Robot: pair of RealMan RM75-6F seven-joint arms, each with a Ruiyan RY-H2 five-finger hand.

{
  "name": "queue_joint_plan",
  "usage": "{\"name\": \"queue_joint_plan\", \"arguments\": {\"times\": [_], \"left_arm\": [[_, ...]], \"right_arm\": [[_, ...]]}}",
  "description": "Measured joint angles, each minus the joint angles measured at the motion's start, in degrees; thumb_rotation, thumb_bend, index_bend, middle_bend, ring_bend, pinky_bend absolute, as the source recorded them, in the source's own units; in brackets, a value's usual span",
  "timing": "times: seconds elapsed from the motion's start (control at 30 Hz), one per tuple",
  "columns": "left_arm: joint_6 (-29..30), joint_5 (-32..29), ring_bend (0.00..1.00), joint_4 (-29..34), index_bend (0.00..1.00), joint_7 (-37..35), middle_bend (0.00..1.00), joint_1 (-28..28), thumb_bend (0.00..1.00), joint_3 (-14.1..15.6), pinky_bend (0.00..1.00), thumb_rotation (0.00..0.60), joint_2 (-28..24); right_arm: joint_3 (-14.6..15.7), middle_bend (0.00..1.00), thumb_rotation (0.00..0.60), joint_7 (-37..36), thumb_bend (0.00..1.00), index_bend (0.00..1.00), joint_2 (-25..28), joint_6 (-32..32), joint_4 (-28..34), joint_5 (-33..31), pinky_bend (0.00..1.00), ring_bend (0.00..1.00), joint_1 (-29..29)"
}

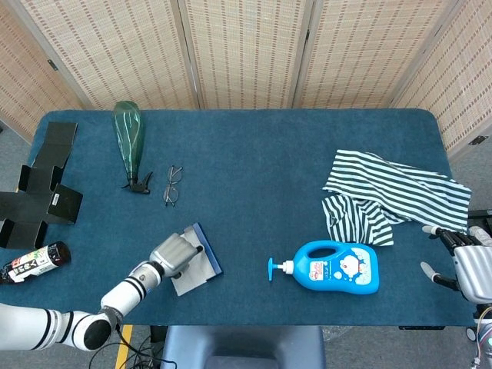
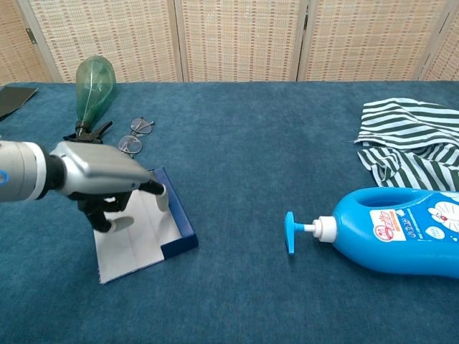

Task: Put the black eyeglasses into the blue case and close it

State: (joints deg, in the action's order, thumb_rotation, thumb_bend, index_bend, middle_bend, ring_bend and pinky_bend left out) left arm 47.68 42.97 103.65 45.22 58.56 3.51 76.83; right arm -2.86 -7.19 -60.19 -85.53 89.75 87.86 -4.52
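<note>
The blue case (image 1: 210, 259) lies open near the table's front edge, pale lining up (image 2: 133, 238), its blue wall (image 2: 177, 221) on the right side. My left hand (image 1: 175, 255) pushes it, fingers on the wall's far end and thumb on the lining (image 2: 107, 179). The black eyeglasses (image 1: 172, 185) lie folded out on the cloth behind the case, apart from it (image 2: 135, 136). My right hand (image 1: 465, 265) hovers at the table's right edge with fingers spread, holding nothing.
A green bottle (image 1: 130, 142) lies just left of the glasses. A blue pump bottle (image 1: 334, 267) lies front right, with a striped cloth (image 1: 388, 196) behind it. Black cardboard (image 1: 42, 184) and a small dark bottle (image 1: 31, 263) sit at the left edge.
</note>
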Motion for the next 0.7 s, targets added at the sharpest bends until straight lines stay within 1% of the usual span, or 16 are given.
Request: {"name": "queue_joint_plan", "arguments": {"times": [0.1,0.27,0.47,0.57,0.7], "left_arm": [[2.5,-0.3,1.0,-2.2,0.09,-2.1,0.98,-0.4,0.57,-1.3,1.0,0.6,0.2],[2.7,-0.8,1.0,-3.5,0.09,-4.0,0.97,-0.6,0.57,-2.1,1.0,0.6,-0.3],[-0.4,-2.0,1.0,-6.5,0.09,-5.7,0.97,-0.2,0.57,-2.1,1.0,0.6,1.3],[-2.7,-2.2,1.0,-7.8,0.09,-6.2,0.97,0.4,0.57,-1.5,1.0,0.6,2.3],[-3.7,-2.9,1.0,-10.3,0.09,-6.2,0.97,1.1,0.57,-0.7,1.0,0.6,4.0]], "right_arm": [[0.0,0.38,0.6,-0.1,0.23,0.26,-0.1,0.2,-0.2,0.0,0.39,0.4,-0.1],[-0.1,0.38,0.6,-0.3,0.23,0.26,-0.4,0.8,-0.5,0.0,0.39,0.4,-0.4],[-0.2,0.38,0.6,-0.4,0.23,0.26,-0.5,0.9,-0.7,-0.3,0.39,0.4,-0.4],[-0.2,0.38,0.6,-0.4,0.23,0.26,-0.5,1.0,-0.8,-0.5,0.39,0.4,-0.3],[-0.2,0.38,0.6,-0.4,0.23,0.26,-0.5,0.8,-0.8,-0.4,0.39,0.4,-0.2]]}}
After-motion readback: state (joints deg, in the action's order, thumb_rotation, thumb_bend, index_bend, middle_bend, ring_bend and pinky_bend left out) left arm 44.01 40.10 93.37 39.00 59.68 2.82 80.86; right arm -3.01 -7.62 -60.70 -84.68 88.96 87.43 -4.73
